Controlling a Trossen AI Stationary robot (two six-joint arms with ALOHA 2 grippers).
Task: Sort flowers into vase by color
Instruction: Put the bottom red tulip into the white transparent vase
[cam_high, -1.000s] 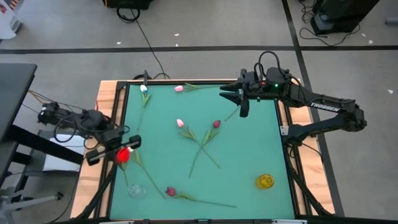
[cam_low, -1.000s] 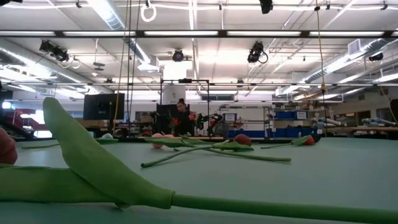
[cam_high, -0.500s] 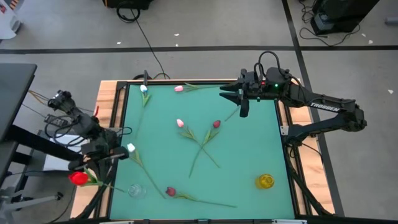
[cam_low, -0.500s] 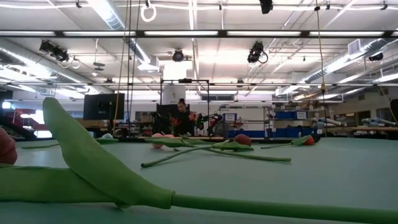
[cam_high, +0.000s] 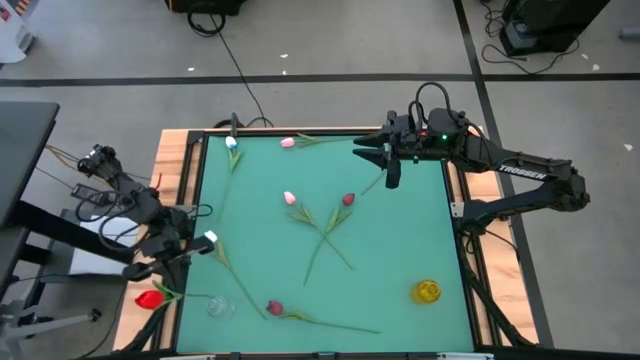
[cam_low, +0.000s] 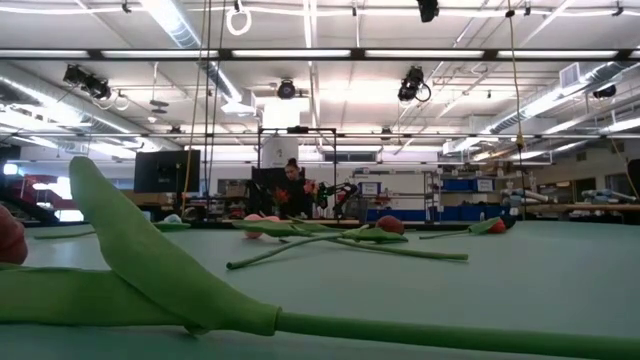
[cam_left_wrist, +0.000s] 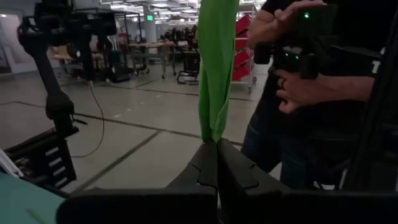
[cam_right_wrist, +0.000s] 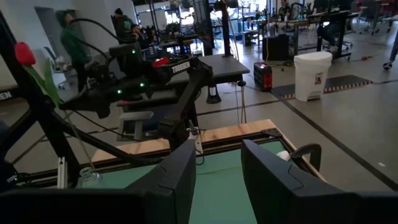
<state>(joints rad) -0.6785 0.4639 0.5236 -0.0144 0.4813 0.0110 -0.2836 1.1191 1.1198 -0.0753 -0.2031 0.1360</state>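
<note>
Green felt covers the table, and most of the flowers lie on it where they lay a second ago: a pink head and a maroon one crossed near the centre, another pink one at the top edge, a dark pink one at lower centre. The right arm has not moved; I see its gripper parked over the upper right of the table with its fingers partly open, nothing between them.

The change is all on the left. My left gripper sits at the lower-left edge of the high view, clamped on the stem of the red tulip; the left wrist view shows the fingers pinched tight on the green stem. A second ago the red head hung over the table edge; half a second ago it swung out past the wooden frame, and now it is lower in the frame, nearer the clear glass vase. I judge I'm lining up the drop. The yellow vase stands at lower right, empty as far as I can tell.
</note>
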